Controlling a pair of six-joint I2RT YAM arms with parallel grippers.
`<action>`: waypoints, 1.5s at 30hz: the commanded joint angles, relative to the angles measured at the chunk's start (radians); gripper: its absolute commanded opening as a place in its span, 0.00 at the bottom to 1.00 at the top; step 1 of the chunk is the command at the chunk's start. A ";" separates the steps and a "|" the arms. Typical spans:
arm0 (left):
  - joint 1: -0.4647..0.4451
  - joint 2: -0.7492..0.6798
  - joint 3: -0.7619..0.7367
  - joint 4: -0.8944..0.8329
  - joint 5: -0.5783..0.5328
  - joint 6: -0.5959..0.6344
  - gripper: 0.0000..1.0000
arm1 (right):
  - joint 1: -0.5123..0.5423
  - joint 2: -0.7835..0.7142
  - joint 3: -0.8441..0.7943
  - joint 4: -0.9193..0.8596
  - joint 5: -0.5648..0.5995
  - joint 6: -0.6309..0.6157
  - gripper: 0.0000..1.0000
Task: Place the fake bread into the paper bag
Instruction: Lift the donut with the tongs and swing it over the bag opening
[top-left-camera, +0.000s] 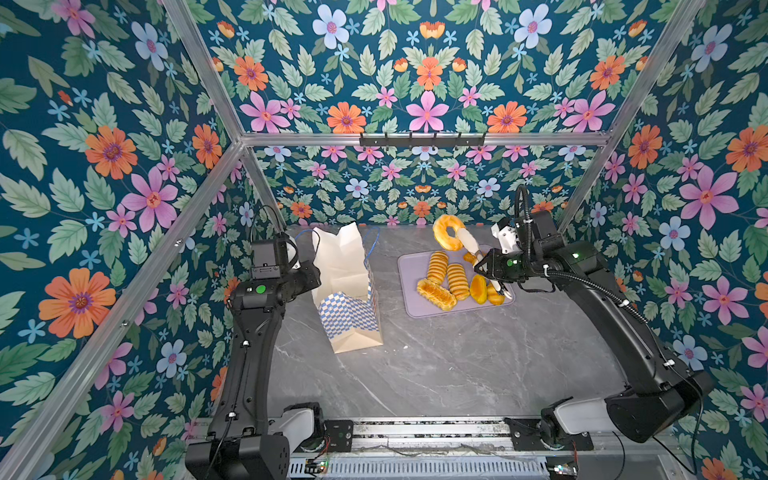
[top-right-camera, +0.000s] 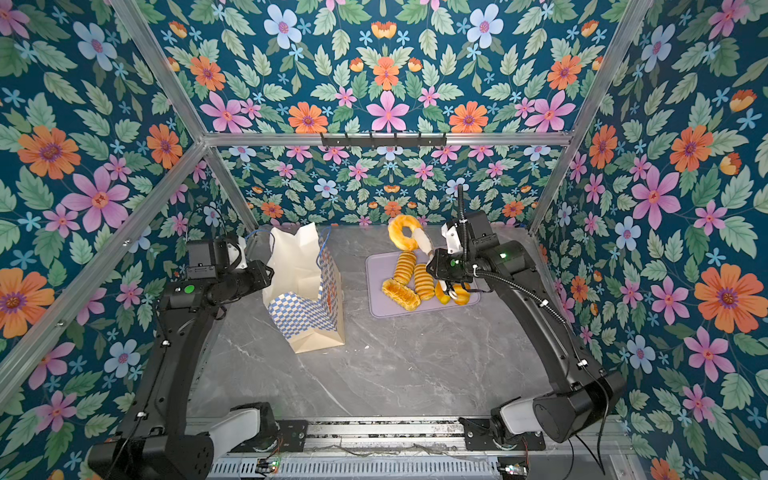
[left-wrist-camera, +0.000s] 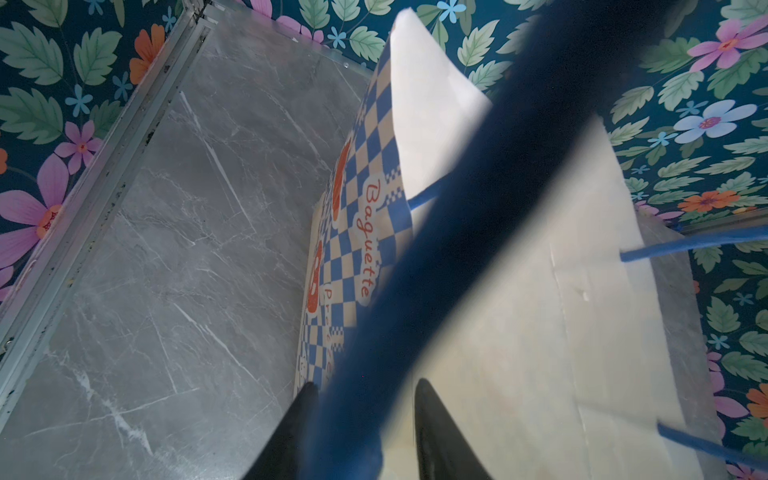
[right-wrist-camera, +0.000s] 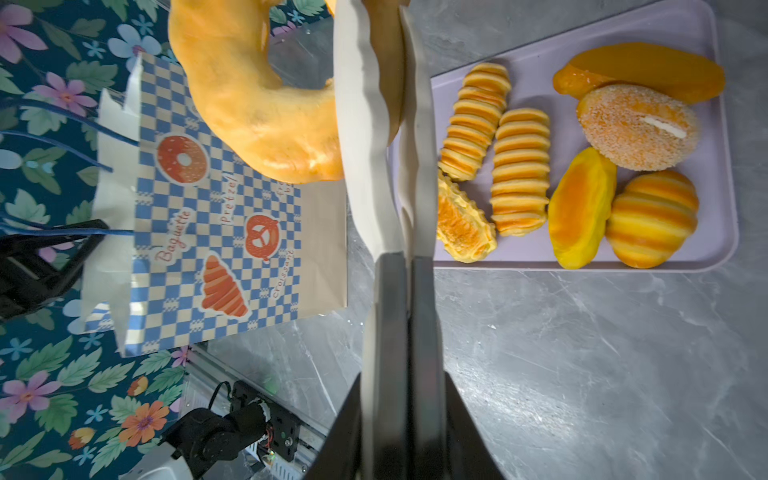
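A ring doughnut (top-left-camera: 446, 232) (right-wrist-camera: 249, 104) hangs above the far edge of the lilac tray (top-left-camera: 419, 309), pinched in the white tips of metal tongs (top-left-camera: 469, 245) (right-wrist-camera: 376, 166). My right gripper (top-left-camera: 486, 266) (right-wrist-camera: 402, 378) is shut on the tongs' handles. Several more pieces of fake bread (top-left-camera: 449, 278) lie on the tray, among them two ridged rolls (right-wrist-camera: 519, 170) and a seeded bun (right-wrist-camera: 636, 126). The paper bag (top-left-camera: 345, 286) (top-right-camera: 305, 286) stands open to the left of the tray. My left gripper (top-right-camera: 268, 272) (left-wrist-camera: 363, 386) is at its far left rim, jaws apart around a blue cord handle (left-wrist-camera: 478, 187).
The grey marble tabletop (top-left-camera: 436, 365) stretches in front of the bag and tray. Floral walls and aluminium frame bars (top-left-camera: 124, 307) close in the sides and back. The arms' base rail (top-left-camera: 415, 432) runs along the near edge.
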 joint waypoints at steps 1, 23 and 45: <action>0.001 -0.004 -0.001 0.032 0.035 -0.007 0.34 | 0.027 -0.009 0.043 0.029 -0.041 0.030 0.22; 0.001 -0.017 -0.046 0.078 0.095 -0.037 0.05 | 0.372 0.243 0.470 0.075 -0.024 0.055 0.21; 0.001 -0.019 -0.064 0.095 0.106 -0.044 0.03 | 0.490 0.551 0.733 -0.027 0.005 0.056 0.19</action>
